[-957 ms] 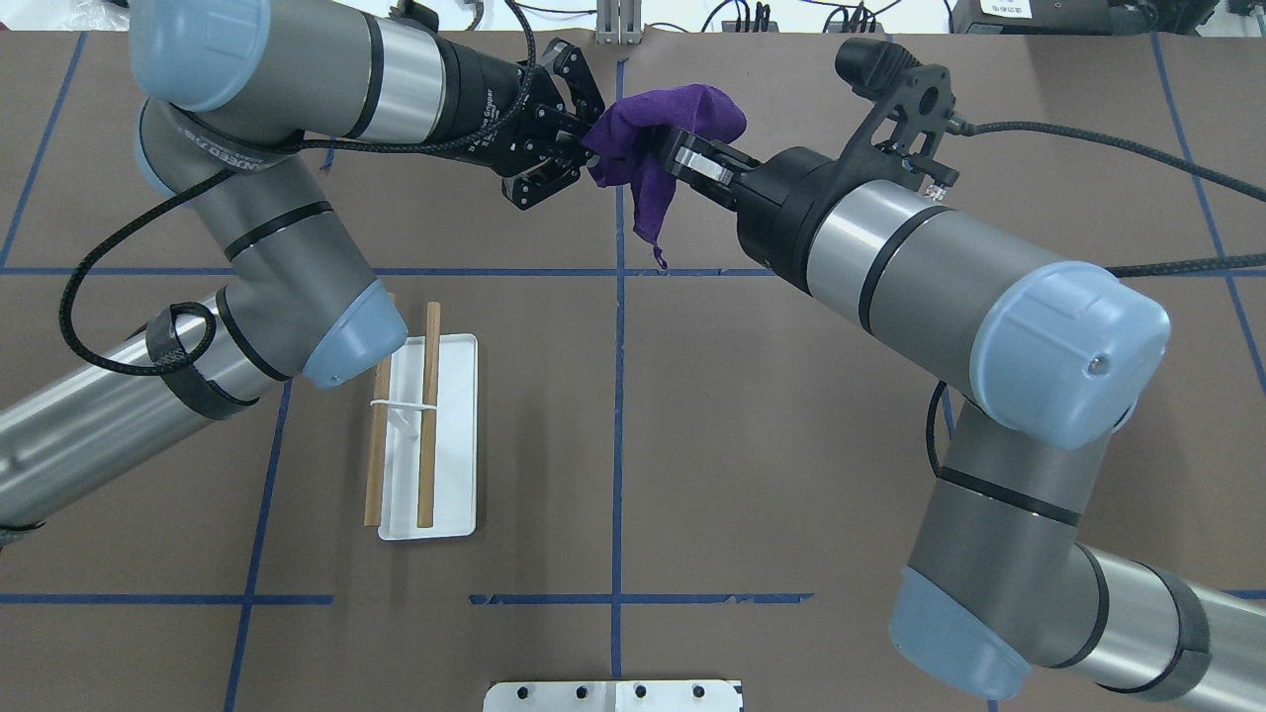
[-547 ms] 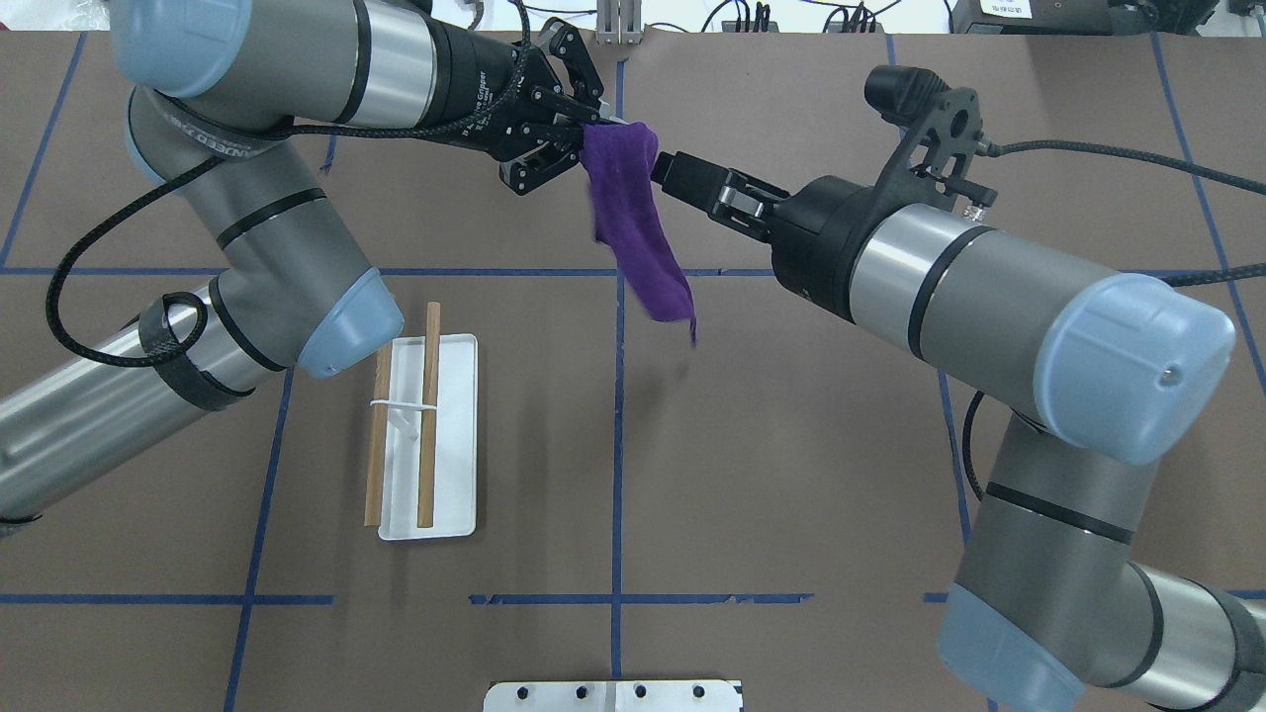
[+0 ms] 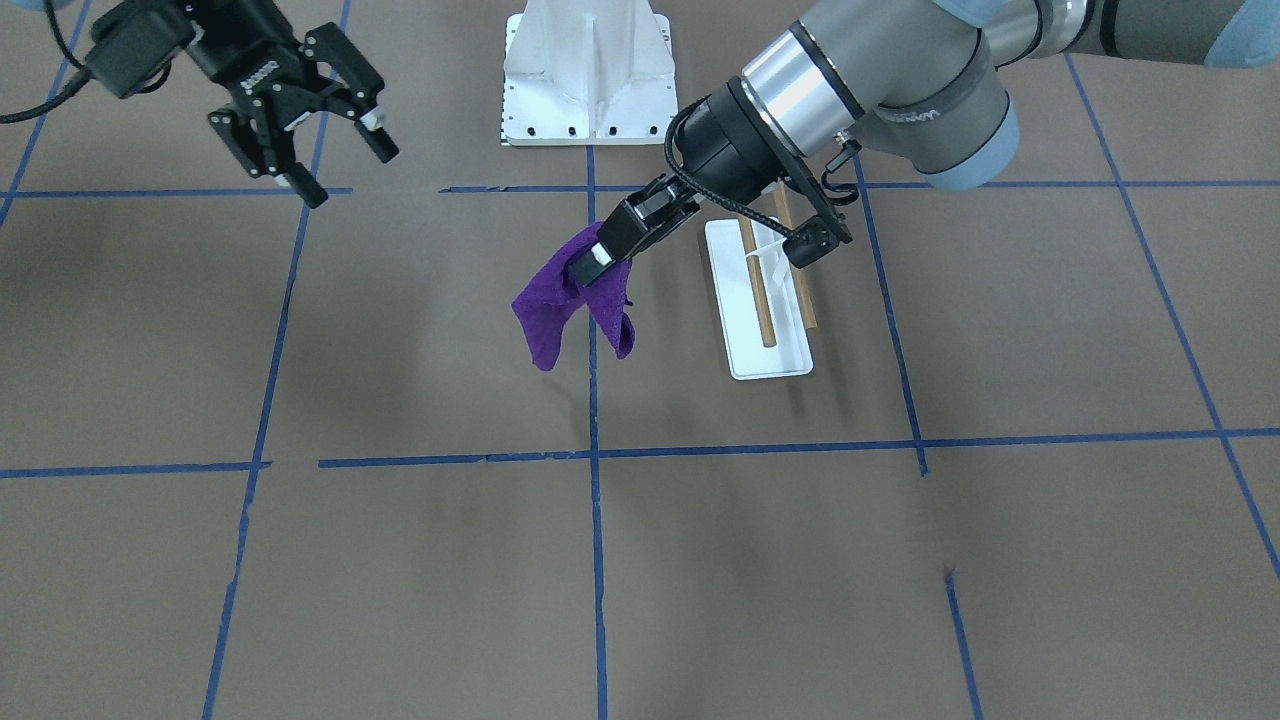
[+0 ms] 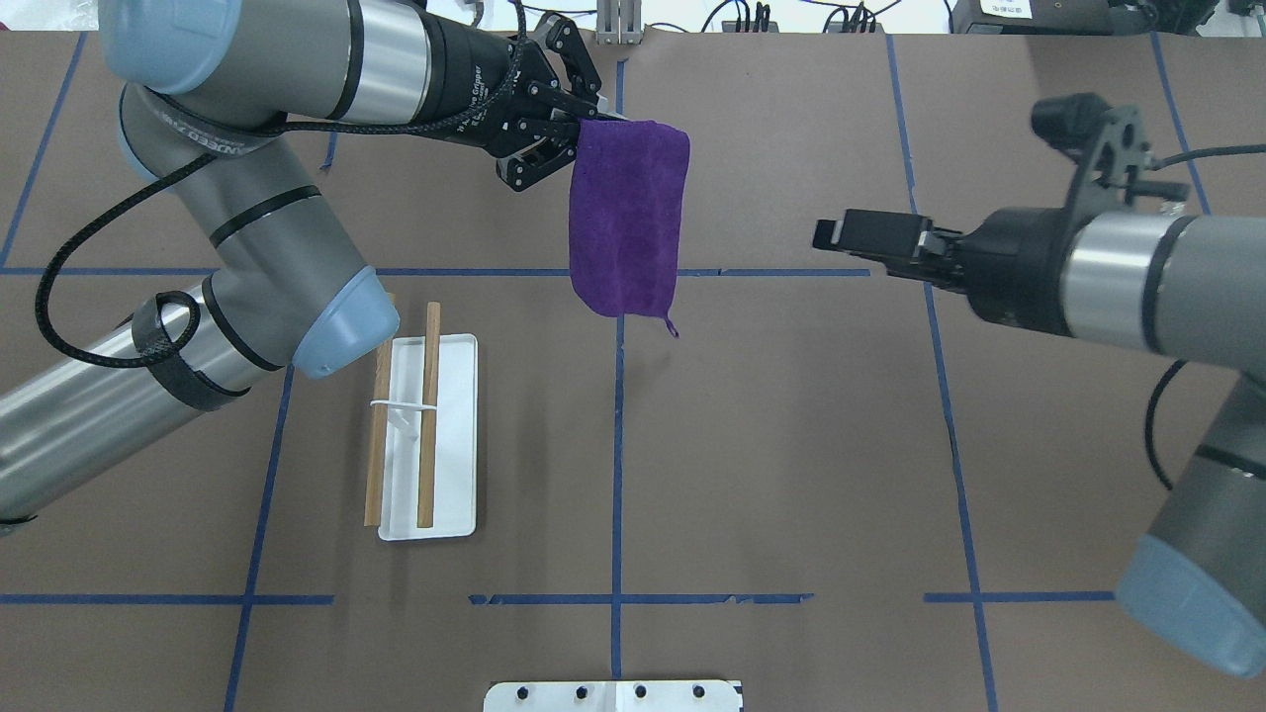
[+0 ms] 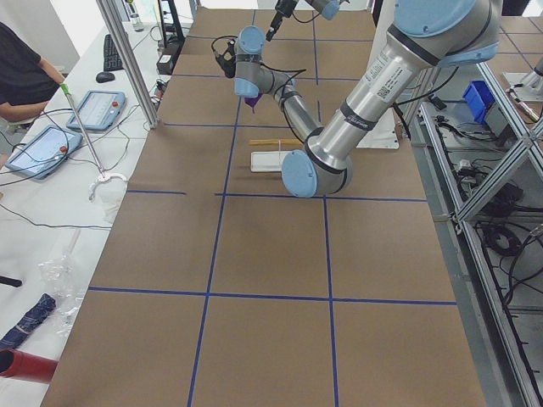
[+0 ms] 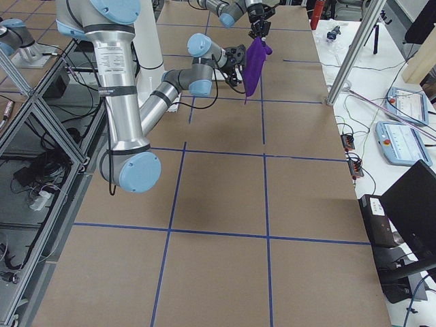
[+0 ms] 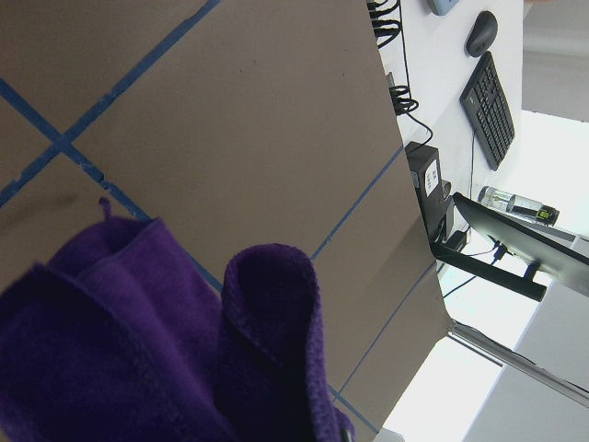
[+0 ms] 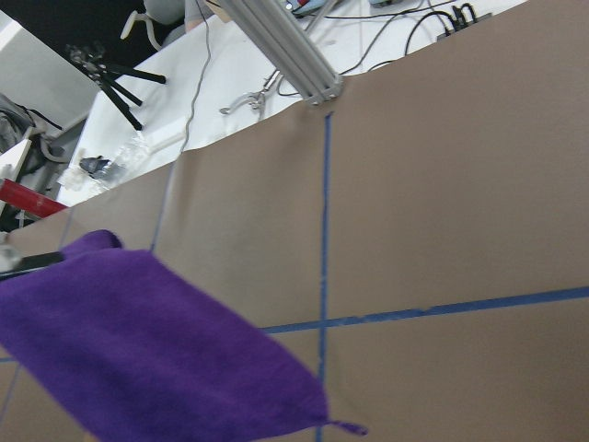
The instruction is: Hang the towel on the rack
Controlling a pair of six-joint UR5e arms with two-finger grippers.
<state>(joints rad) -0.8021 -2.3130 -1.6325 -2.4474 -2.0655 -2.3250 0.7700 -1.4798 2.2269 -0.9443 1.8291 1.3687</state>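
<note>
A purple towel hangs unfolded from my left gripper, which is shut on its top corner above the far middle of the table. In the front-facing view the left gripper pinches the towel in the air. My right gripper is open and empty, well apart from the towel; overhead it sits to the towel's right. The rack stands on the table near the left arm's elbow, with a white base and two wooden rods. Both wrist views show the towel.
A large white bolted pedestal stands at the robot's side of the table, its edge at the bottom of the overhead view. Blue tape lines cross the brown table. The left arm's elbow overhangs the rack's far end.
My right gripper let go of the towel, opened and drew back to the right. The towel dropped open and now hangs flat from the left gripper alone.
</note>
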